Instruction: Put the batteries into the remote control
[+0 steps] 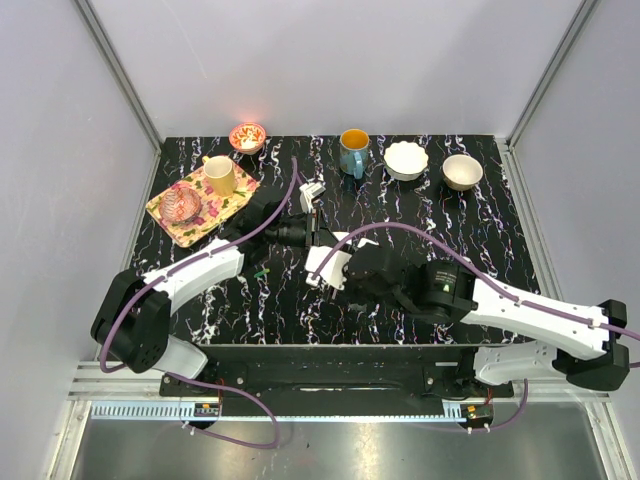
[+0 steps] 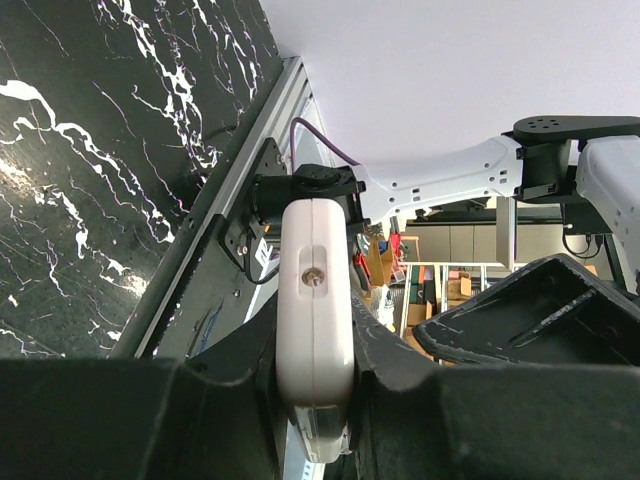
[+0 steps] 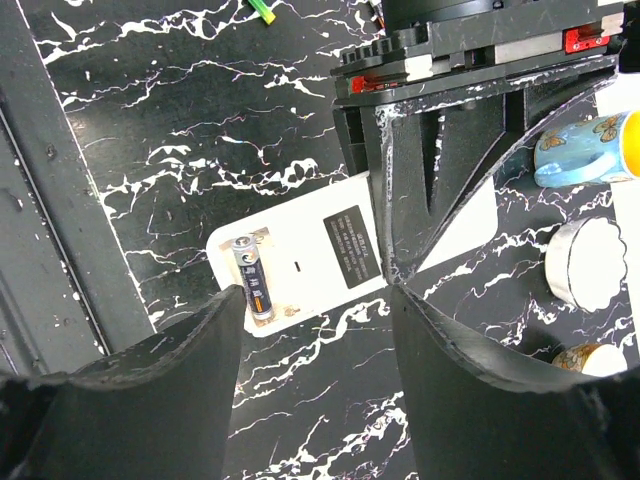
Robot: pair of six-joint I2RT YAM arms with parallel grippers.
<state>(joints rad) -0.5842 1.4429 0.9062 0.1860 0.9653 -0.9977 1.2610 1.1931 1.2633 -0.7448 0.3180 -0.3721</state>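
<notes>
Step in hand, as judged: seating cell no. 1. The remote control (image 3: 330, 250) lies back-up at centre of the right wrist view. Its upper-right end is clamped by the left end effector (image 2: 315, 365), clenched on it. One battery (image 3: 250, 275) sits in the compt. at the remote's lower-left end. The right end effector (image 3: 318, 300) hangs over it, released, nothing between its fingers. To do well: hold the L clamp firm so the remote sits level, confirm the cell lies flat w/ correct polarity, then lift R straight up w/o snagging it. Qty: remote 1. Cells 2: 1 loaded, 1 greenish battery (image 3: 262, 10) loose on the table (image 3: 150, 120) at top edge. Mugs 2: cream mug (image 1: 220, 176), blue mug (image 1: 352, 152). Bowls 3: red bowl (image 1: 247, 136), white bowl (image 1: 405, 160), tan bowl (image 1: 462, 171). Tray (image 1: 225, 205) 1. Glass dish (image 1: 183, 206) 1.
</notes>
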